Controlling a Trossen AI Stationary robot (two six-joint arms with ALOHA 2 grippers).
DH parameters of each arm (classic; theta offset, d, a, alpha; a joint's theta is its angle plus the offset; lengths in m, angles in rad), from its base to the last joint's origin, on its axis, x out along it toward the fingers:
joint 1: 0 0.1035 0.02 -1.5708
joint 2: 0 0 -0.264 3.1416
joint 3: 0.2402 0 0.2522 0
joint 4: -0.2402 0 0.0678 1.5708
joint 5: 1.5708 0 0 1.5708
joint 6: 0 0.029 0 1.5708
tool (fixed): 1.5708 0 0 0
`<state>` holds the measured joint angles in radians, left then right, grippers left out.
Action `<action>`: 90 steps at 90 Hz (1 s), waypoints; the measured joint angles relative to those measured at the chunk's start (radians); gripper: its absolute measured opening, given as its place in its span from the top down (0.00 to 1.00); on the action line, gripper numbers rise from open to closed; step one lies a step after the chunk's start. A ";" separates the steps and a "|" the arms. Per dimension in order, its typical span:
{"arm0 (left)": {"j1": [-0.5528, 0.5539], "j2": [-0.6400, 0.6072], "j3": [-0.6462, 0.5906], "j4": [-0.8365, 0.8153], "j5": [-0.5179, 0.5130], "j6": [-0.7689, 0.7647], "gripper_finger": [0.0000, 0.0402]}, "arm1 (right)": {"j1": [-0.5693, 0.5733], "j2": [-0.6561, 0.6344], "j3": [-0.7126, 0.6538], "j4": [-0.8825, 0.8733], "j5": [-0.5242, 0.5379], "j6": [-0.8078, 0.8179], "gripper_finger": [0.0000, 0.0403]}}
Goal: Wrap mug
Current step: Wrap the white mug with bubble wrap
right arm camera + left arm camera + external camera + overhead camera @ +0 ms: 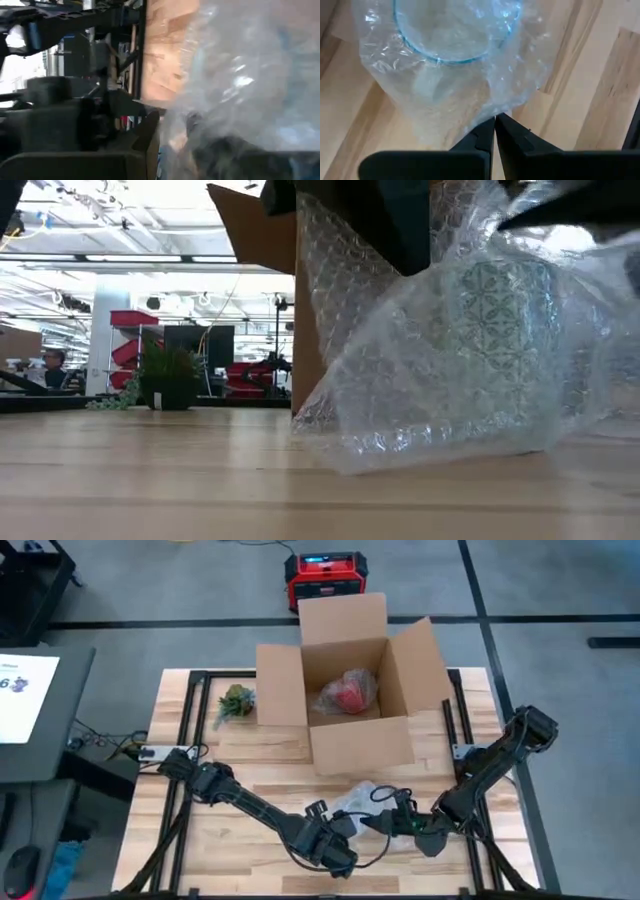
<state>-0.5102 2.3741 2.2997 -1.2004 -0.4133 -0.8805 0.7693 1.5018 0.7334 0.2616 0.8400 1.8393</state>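
A patterned mug stands on the table inside a loose sheet of bubble wrap, near the table's front edge in the high view. Through the wrap the left wrist view shows the mug's round rim. My left gripper is shut on the wrap at its near left side. My right gripper is at the wrap's right side, with wrap bunched between its fingers. My left gripper pinches an edge of the bubble wrap between its two fingertips, coming steeply down from the table's near left. The wrap rises slack from there over the mug; its lower part lies on the table. My right gripper holds bunched wrap between its fingers from the table's right; the wrap itself hides the contact place.
An open cardboard box stands just behind the mug, with a red thing in bubble wrap inside. A small potted plant stands left of the box. A red device sits on the floor beyond the table.
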 joint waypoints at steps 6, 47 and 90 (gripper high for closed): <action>0.000 0.000 0.000 -0.012 0.000 -0.010 1.00 | -0.008 -0.011 0.000 -0.010 -0.005 -0.014 0.79; -0.059 -0.005 0.000 -0.187 0.052 -0.068 1.00 | -0.063 -0.031 0.000 -0.107 -0.155 -0.038 0.79; -0.120 -0.104 0.002 0.203 0.007 0.160 1.00 | -0.131 -0.076 0.001 -0.142 -0.090 -0.042 0.79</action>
<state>-0.6302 2.2702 2.3016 -0.9973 -0.4063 -0.7205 0.6386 1.4254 0.7341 0.1194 0.7503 1.7973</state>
